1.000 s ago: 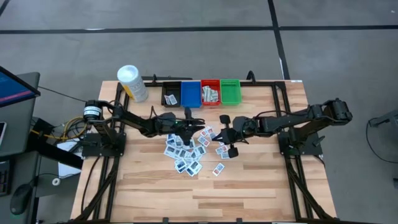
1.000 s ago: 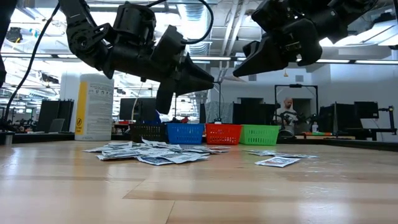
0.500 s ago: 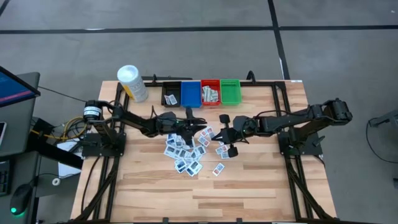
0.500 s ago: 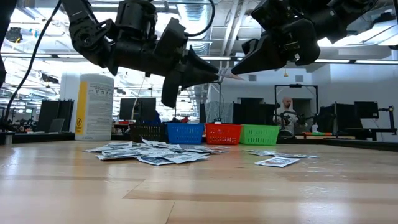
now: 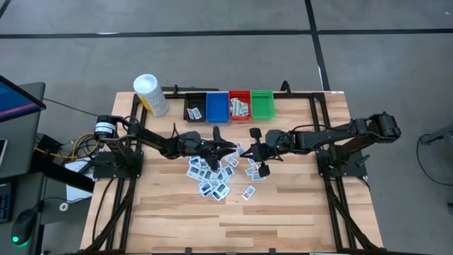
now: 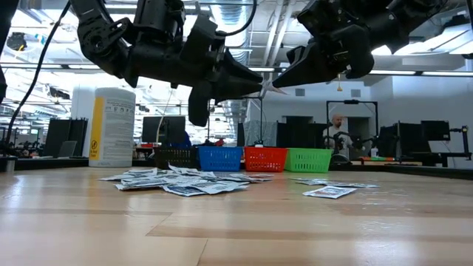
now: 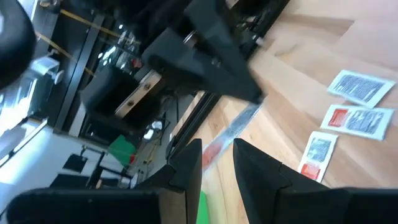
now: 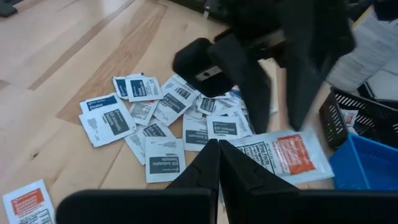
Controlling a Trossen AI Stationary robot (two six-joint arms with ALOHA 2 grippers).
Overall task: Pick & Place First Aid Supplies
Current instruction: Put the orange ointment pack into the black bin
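Observation:
Many small flat first aid packets (image 5: 212,173) lie in a loose pile mid-table, also seen in the right wrist view (image 8: 155,130). One white packet with a red label (image 8: 280,152) hangs in the air above them, with my right gripper (image 5: 249,151) shut on it. My left gripper (image 5: 228,146) is open and faces the right one. Its two fingers (image 7: 249,162) stand on either side of the packet's red free end (image 7: 211,149). Whether a finger touches it, I cannot tell. My right gripper pinches the packet by its white printed end (image 8: 235,147) between its two shut fingers. The fingers come from the table's right side, slanting a little downward. The packet sticks out past the fingertips toward my left gripper, roughly level and clear of the table (image 6: 270,87).
Black (image 5: 195,108), blue (image 5: 216,106), red (image 5: 240,105) and green (image 5: 262,103) bins stand in a row at the far edge. A white container with a yellow stripe (image 5: 150,94) stands at the far left. A person (image 6: 341,133) sits in the room behind.
My left gripper has risen a little and moved toward the table's right, up to the right gripper. Its open fingers now straddle the free end of the packet. The right gripper has held the packet still.

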